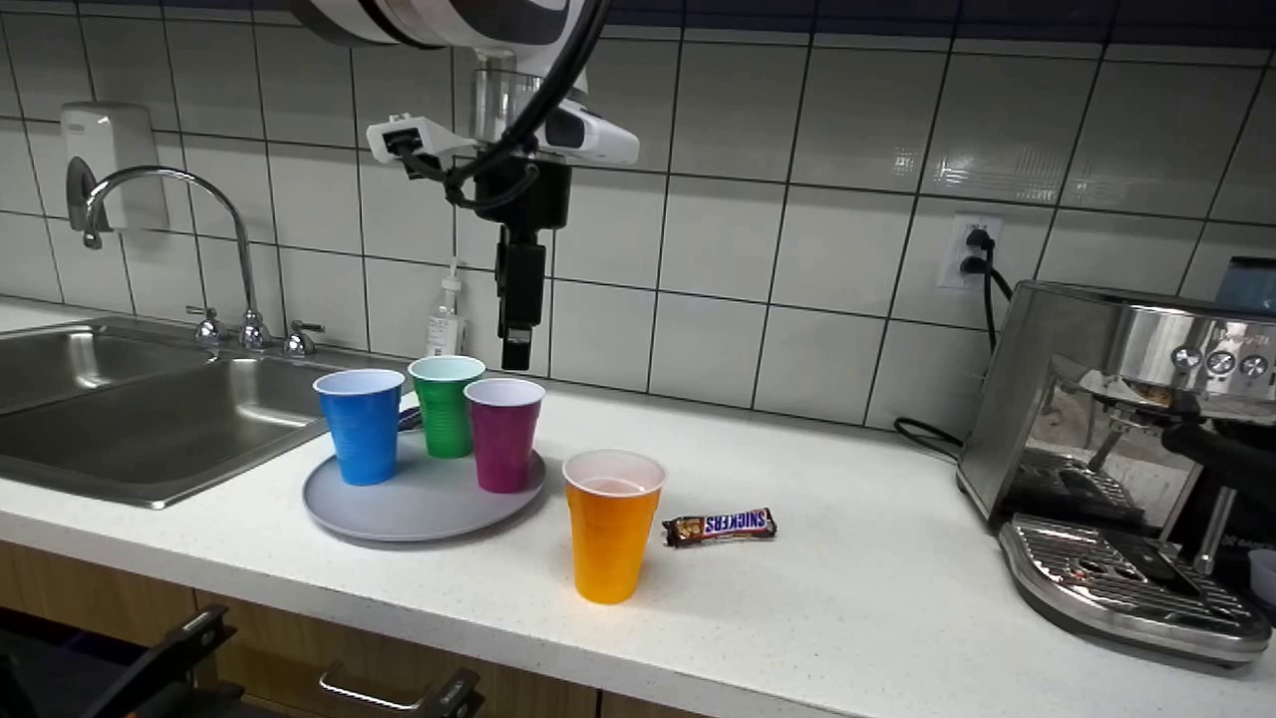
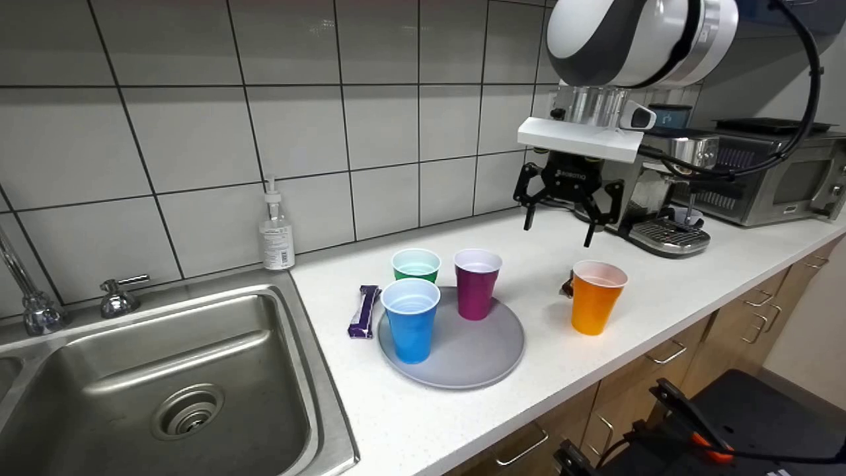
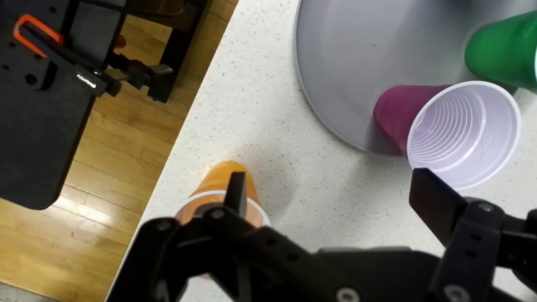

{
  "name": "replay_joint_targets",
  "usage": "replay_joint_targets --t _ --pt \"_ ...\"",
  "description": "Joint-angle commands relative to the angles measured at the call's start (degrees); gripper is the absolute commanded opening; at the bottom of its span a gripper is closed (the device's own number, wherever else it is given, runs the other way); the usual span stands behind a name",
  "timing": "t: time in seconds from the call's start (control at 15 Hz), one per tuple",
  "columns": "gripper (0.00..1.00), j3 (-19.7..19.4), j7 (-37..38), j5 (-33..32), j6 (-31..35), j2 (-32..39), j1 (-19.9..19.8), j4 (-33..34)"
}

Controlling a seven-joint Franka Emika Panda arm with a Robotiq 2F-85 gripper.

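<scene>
- White, speckled worktop (image 1: 817, 608), stretching across both exterior views.
- Double steel sink (image 2: 264, 390), let into the worktop; the drain of its nearer basin shows in an exterior view.
- White-and-gray robot arm (image 2: 634, 39), reaching in at the top of both exterior views.
- Boxy silver appliance (image 2: 800, 185), at the far end of the worktop.
- Espresso machine (image 1: 1136, 449), just beside that appliance and well apart from the cups.
- Round gray plate (image 1: 429, 514), flat on the worktop near the sink, bearing three of the four cups.
- Black end effector (image 2: 557, 235), pointing down above the worktop. Its fingers (image 3: 434, 203) stand wide apart, with worktop showing between them. In the wrist view one finger overlaps the orange cup (image 1: 613, 538) and the other overlaps the rim of the purple cup (image 1: 505, 444); both exterior views show it higher than these cups and apart from them.
- Pump bottle (image 2: 276, 238), upright at the back corner of the sink.
- Four plastic cups, all upright, mouths up. The orange one is on the worktop, off the plate. On the plate, the purple one stands nearest the end effector, the blue cup (image 2: 411, 330) nearest the sink, the green cup (image 1: 447, 419) toward the back.
- Snickers bar (image 1: 720, 527), near the orange cup.
- Purple-wrapped bar (image 2: 363, 312), just beside the plate, sink side.
</scene>
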Motion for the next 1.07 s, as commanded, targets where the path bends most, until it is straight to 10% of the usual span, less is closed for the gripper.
replay_joint_targets --t 0.0,1.0 --pt "1.0 1.36 -0.44 0.56 -0.2 0.0 -1.33 0.09" --pt "1.0 -2.22 -28.89 4.56 -1.85 0.76 -0.15 0.46"
